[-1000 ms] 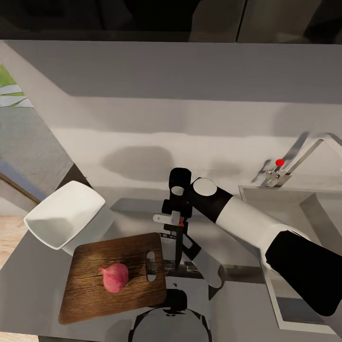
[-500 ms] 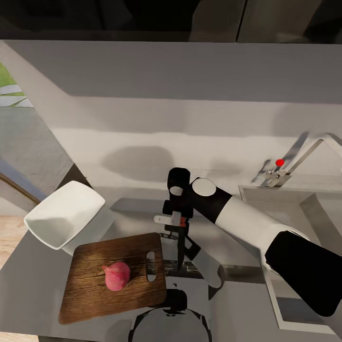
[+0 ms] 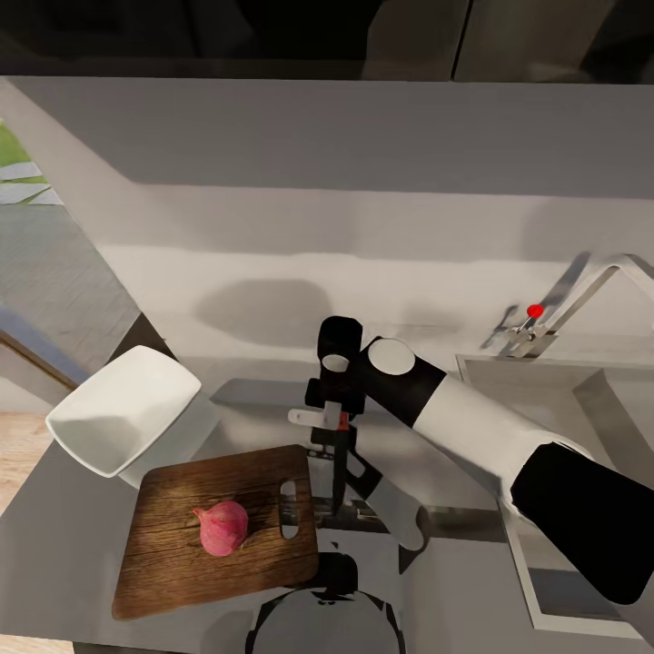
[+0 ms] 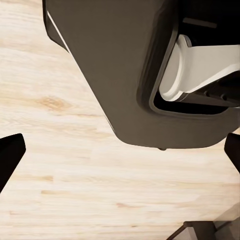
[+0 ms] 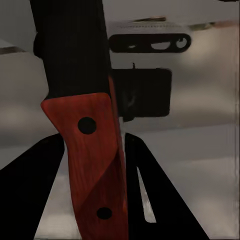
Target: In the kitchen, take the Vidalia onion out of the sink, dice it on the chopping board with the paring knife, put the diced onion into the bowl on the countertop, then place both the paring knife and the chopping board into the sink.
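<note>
Chopping board point(image 3: 218, 531): brown wood with a dark slot, laid flat at the near edge of the countertop point(image 3: 454, 581). Judged stiff and moderately heavy; best taken by an overhanging long edge or near the slot.

Vidalia onion point(image 3: 221, 528): small pink-red bulb, whole, resting on the board left of the slot. Judged light, round and smooth, so liable to roll under the blade; a cut straight down through the middle is advised.

Paring knife point(image 5: 92, 150): red-brown riveted handle, dark blade pointing down just beside the board's right edge, apart from the onion. Judged light, rigid and slim, prone to pivot in a grip; it is held at the handle, the proper place.

Right gripper point(image 3: 334, 434): fingers clamped on the knife handle, as seen in the right wrist view.

Left gripper: dark fingertips point(image 4: 10, 155) are seen spread apart with nothing between them, over light wood floor point(image 4: 75, 200).

Bowl point(image 3: 123, 420): white, squarish, empty, standing beyond the board's far left corner. Judged light and breakable.

Sink point(image 3: 581, 400): grey basin to the far right, chrome tap point(image 3: 590, 282) with red knob behind it.
</note>
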Tool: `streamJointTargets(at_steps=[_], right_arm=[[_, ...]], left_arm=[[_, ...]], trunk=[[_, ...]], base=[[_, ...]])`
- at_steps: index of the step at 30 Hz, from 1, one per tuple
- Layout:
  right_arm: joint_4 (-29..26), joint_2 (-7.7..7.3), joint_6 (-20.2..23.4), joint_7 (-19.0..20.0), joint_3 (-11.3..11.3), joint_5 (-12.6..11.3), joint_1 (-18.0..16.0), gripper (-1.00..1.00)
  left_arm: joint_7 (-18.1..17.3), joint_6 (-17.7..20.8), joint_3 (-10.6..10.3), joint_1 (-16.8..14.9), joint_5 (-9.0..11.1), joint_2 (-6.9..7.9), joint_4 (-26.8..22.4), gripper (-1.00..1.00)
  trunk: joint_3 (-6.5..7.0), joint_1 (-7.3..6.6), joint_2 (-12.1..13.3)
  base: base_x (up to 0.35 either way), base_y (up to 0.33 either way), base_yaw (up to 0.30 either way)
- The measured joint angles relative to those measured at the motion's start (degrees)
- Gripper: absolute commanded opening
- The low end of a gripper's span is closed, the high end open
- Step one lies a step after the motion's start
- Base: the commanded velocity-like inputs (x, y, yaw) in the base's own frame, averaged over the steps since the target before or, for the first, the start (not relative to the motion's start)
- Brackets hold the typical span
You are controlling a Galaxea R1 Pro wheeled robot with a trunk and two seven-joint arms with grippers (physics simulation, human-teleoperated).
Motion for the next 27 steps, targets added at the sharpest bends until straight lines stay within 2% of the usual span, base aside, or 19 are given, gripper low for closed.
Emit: streamJointTargets(at_steps=[4, 8, 12, 22, 24, 27], right_arm=[[-3.1, -0.66, 0.0, 0.0, -0.3, 0.0, 0.0, -1.00], [-5.8, -1.39, 0.0, 0.0, -2.0, 0.0, 0.0, -1.00], [-6.6, -2.03, 0.0, 0.0, -3.8, 0.0, 0.0, -1.00], [-6.9, -2.30, 0.0, 0.0, -5.0, 0.2, 0.0, -1.00], [-6.9, -2.31, 0.0, 0.0, -6.5, 0.2, 0.0, -1.00], [-8.1, -2.31, 0.0, 0.0, -10.1, 0.2, 0.0, -1.00]], left_arm=[[0.0, 0.0, 0.0, 0.0, 0.0, -0.01, 0.0, 1.00], [0.0, 0.0, 0.0, 0.0, 0.0, -0.07, 0.0, 1.00], [0.0, 0.0, 0.0, 0.0, 0.0, -0.37, 0.0, 1.00], [-0.1, 0.0, 0.0, 0.0, 0.0, -0.98, 0.0, 1.00], [-0.1, 0.0, 0.0, 0.0, 0.0, -1.16, 0.0, 1.00], [-0.1, 0.0, 0.0, 0.0, 0.0, -1.32, 0.0, 1.00]], trunk=[[0.00, 0.00, 0.0], [0.00, 0.00, 0.0], [0.00, 0.00, 0.0], [0.00, 0.00, 0.0], [0.00, 0.00, 0.0], [0.00, 0.00, 0.0]], base=[[0.000, 0.000, 0.000], [0.000, 0.000, 0.000], [0.000, 0.000, 0.000], [0.000, 0.000, 0.000], [0.000, 0.000, 0.000], [0.000, 0.000, 0.000]])
